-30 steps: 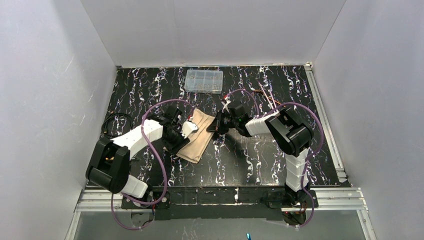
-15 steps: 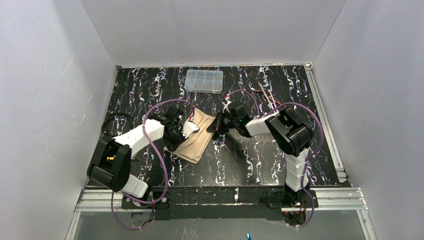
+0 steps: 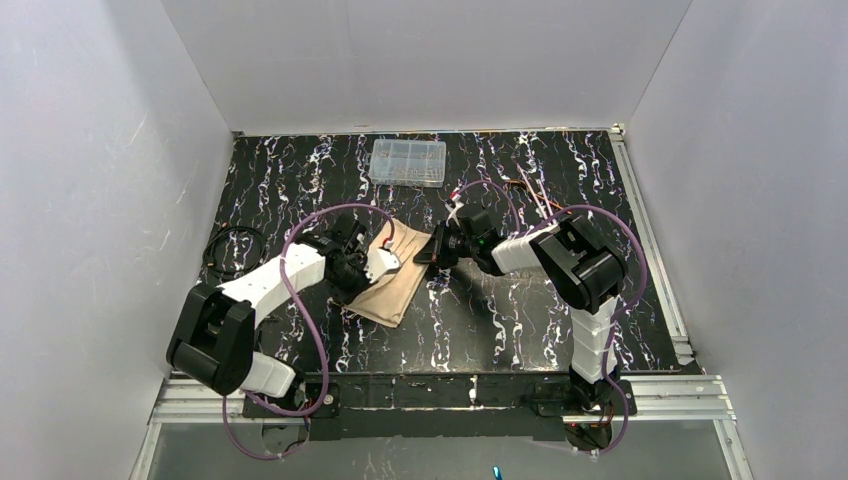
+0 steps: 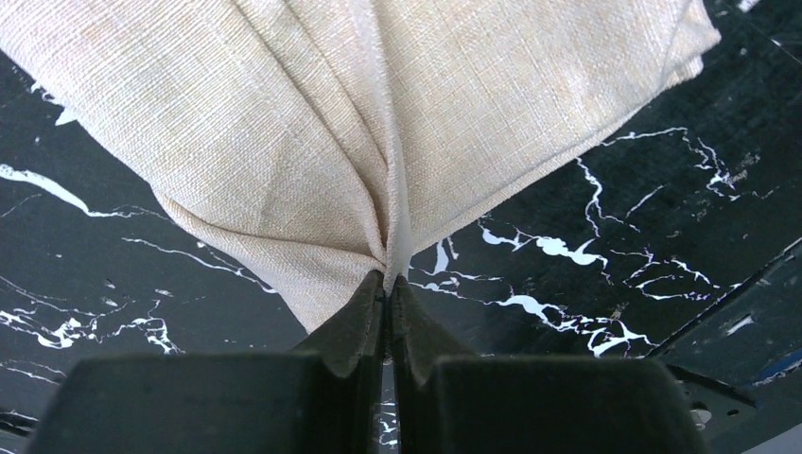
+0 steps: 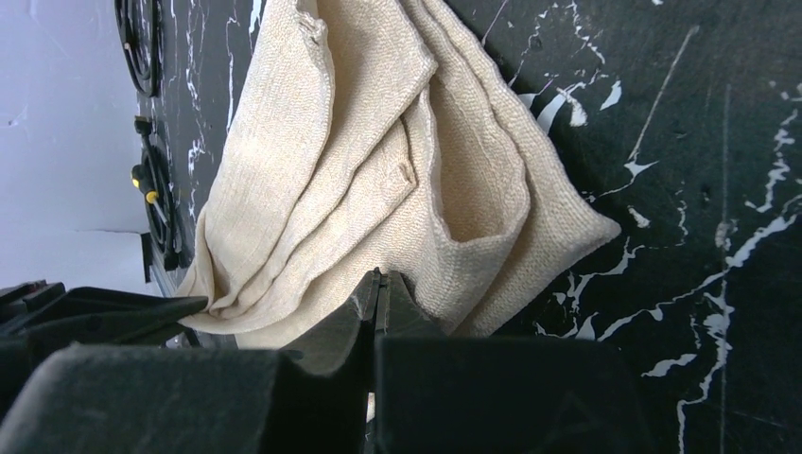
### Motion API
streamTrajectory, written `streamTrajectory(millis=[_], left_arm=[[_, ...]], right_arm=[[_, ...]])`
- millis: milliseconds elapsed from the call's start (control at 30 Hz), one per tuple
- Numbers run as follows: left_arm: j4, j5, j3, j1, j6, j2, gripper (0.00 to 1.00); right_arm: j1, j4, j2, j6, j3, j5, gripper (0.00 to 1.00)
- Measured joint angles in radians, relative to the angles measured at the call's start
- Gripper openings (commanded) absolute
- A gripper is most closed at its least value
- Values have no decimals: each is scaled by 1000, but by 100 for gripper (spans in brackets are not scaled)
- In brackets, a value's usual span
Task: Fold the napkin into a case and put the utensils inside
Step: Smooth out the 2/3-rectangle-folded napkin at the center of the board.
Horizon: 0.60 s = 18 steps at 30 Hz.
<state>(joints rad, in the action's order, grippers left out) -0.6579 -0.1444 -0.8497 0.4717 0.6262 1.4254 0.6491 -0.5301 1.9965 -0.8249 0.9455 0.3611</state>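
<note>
- The napkin (image 3: 398, 278) lies on the middle of the bench (image 3: 500, 320).
- The left claw (image 3: 386, 258) is at its left edge, and the right claw (image 3: 426, 252) is at its far right corner.
- A compartment box (image 3: 408, 162) sits behind them.

Lab robot cell: white walls (image 3: 420, 60), aluminium frame (image 3: 680, 398), marbled tabletop (image 3: 520, 320).

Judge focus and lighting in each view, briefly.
Top external: even light, sharp overall, the napkin small. Left wrist: napkin weave crisp, the left gripper dark and soft at the bottom edge. Right wrist: napkin folds sharp, the right gripper underexposed, blurred close to the lens.
</note>
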Motion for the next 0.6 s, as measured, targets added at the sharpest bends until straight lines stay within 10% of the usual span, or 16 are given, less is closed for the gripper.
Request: streamTrajectory(millis=[600], left_arm=[[2, -10, 37, 90, 80, -13, 0]], right_arm=[[0, -45, 0, -40, -27, -18, 1]])
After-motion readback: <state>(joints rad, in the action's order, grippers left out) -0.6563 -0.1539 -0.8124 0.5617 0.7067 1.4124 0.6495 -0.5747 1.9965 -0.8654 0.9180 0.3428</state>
